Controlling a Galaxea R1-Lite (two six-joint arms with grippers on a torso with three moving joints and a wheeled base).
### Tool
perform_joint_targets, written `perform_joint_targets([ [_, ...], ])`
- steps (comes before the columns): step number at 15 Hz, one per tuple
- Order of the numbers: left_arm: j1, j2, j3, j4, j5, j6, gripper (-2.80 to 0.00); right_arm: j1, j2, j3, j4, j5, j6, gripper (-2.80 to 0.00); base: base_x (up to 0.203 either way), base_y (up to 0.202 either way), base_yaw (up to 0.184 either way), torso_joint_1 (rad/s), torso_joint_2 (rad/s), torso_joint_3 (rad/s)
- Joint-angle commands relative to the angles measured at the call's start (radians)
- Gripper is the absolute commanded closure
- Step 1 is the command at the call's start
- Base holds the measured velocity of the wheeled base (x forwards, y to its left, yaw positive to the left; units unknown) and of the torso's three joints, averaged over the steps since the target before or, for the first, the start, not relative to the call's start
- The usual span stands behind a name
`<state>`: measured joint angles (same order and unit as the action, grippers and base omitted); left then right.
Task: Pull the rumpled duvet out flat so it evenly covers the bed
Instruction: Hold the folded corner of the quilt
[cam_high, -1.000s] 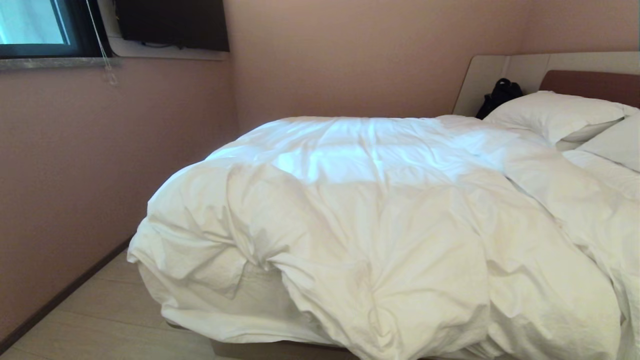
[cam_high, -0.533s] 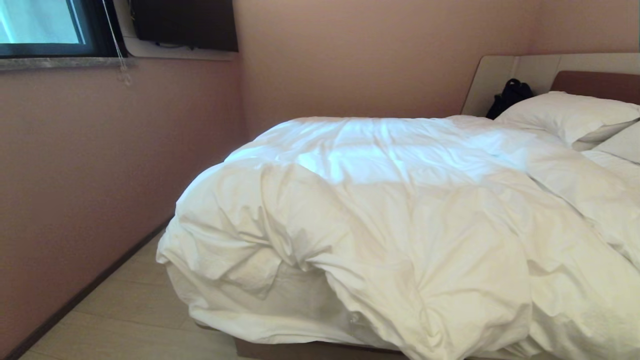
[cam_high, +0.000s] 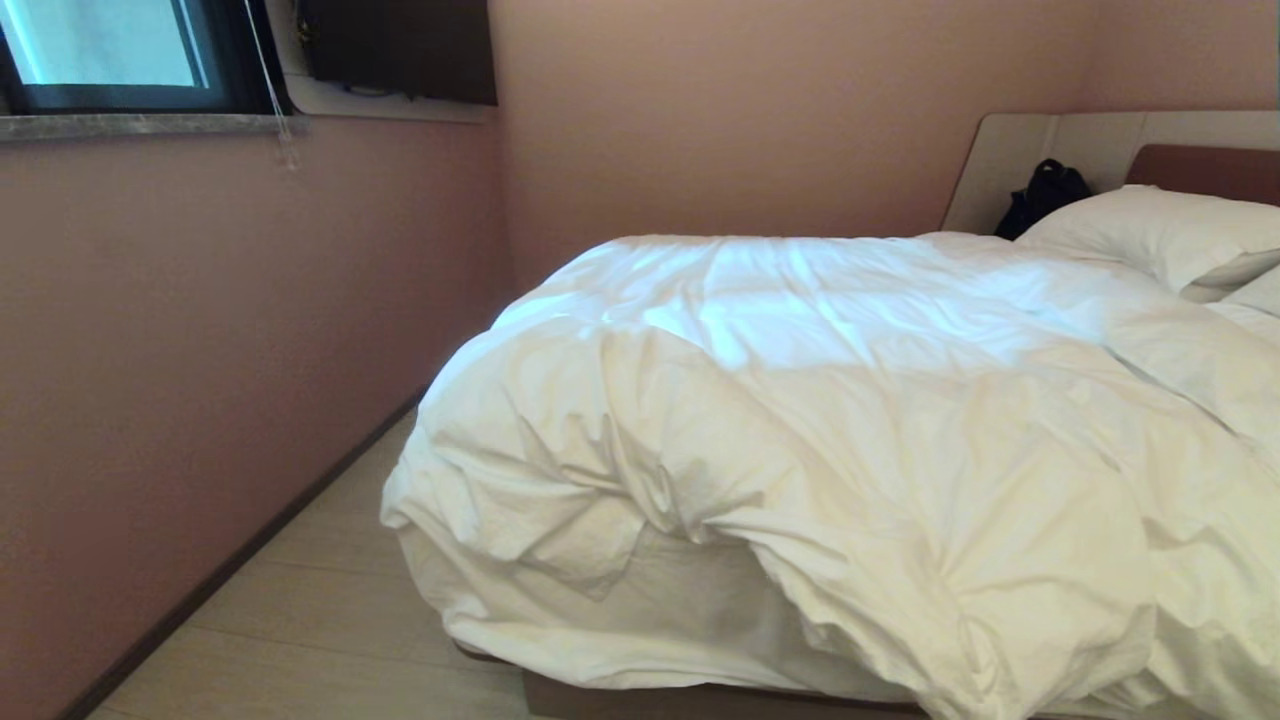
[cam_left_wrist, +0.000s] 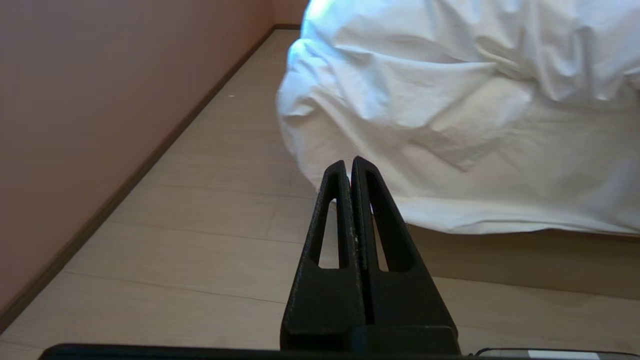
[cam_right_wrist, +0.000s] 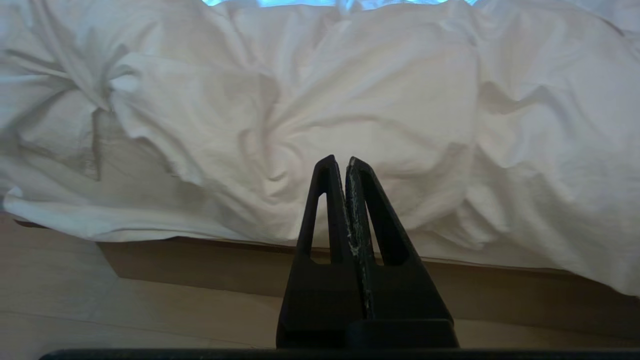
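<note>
Everything in the head view is sliding rightward compared with a second ago, window, wall corner and bedding alike, so the camera is moving and the things themselves are lying where they were. The duvet (cam_high: 860, 420) is sprawling over the bed (cam_high: 700, 697), its long axis running from the foot corner nearest the camera back toward the headboard (cam_high: 1100, 140), which is standing against the rear wall. It is lying bunched: thick, puffy white cotton, deeply creased, heaped into a rounded mound at the foot corner and hanging over the edge there, nearly hiding the dark box base. Beyond the mound it is lying smoother, catching bluish light from the window (cam_high: 110, 45).

The right side of the bed is running out of the picture, so how far the duvet is reaching there is not showing. A white pillow (cam_high: 1160, 235) by the headboard is cut off too, and a small black object (cam_high: 1045, 195) beside it is too dim to identify.

Neither arm is appearing in the head view. The left gripper (cam_left_wrist: 348, 162) is hanging low over the pale plank floor (cam_left_wrist: 200, 210), fingers pressed together, just short of the overhanging duvet corner. The right gripper (cam_right_wrist: 340, 161) is likewise pressed together and empty, pointing at the duvet's hanging folds.
</note>
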<state>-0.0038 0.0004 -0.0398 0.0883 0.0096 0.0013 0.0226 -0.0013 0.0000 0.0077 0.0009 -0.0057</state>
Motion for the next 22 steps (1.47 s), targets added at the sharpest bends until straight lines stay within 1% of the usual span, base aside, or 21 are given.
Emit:
perform_joint_targets([
  [1,-0.001,0.001,0.000,0.001,0.001,0.000,0.00,0.000,0.001,0.000,0.000,0.001,0.000,0.00,0.000,0.195,-0.001,0.002,0.00,0.005],
  [22,-0.001,0.001,0.000,0.002,0.000,0.005,0.00,0.000,0.001,0.000,0.000,0.001,0.000,0.00,0.000,0.197,-0.001,0.002,0.00,0.003],
])
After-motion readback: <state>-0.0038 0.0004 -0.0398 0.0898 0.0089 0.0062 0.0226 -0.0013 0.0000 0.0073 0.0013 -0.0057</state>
